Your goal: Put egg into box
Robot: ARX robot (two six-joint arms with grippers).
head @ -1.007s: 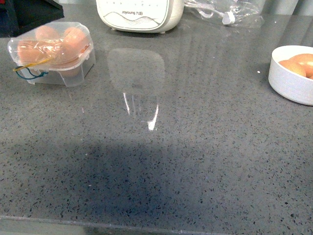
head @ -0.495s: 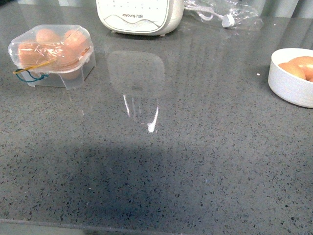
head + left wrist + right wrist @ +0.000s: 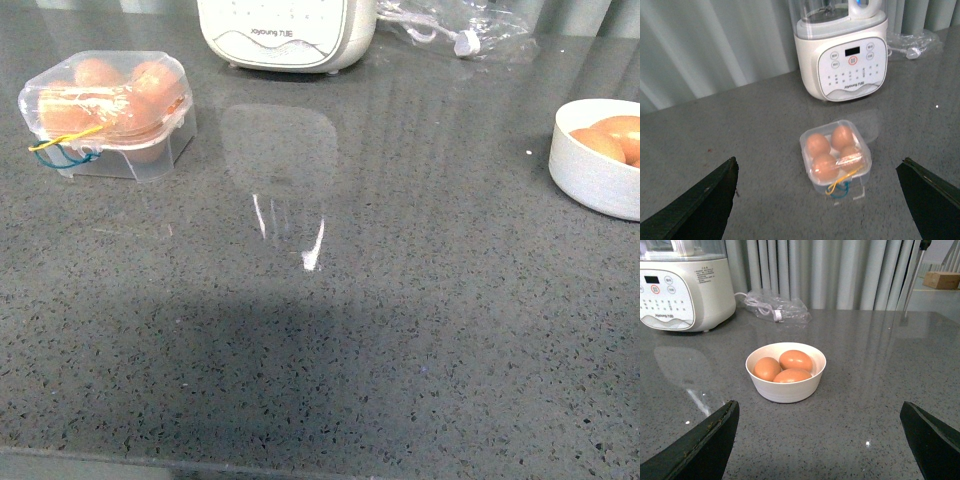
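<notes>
The box (image 3: 108, 112) sits closed at the far left of the grey surface (image 3: 400, 330) with four eggs inside, a yellow and a blue band (image 3: 839, 183) hanging at its front edge, and the white appliance (image 3: 286, 32) stands just behind it to the right. A white bowl (image 3: 786, 386) holding three more brown eggs (image 3: 795, 360) rests well apart at the right, a clear plastic bag (image 3: 774, 307) lying beyond it. Both wrist views show the left end effector (image 3: 817, 200) and the right end effector (image 3: 817, 440) spread wide with nothing between the fingers, above the surface.
</notes>
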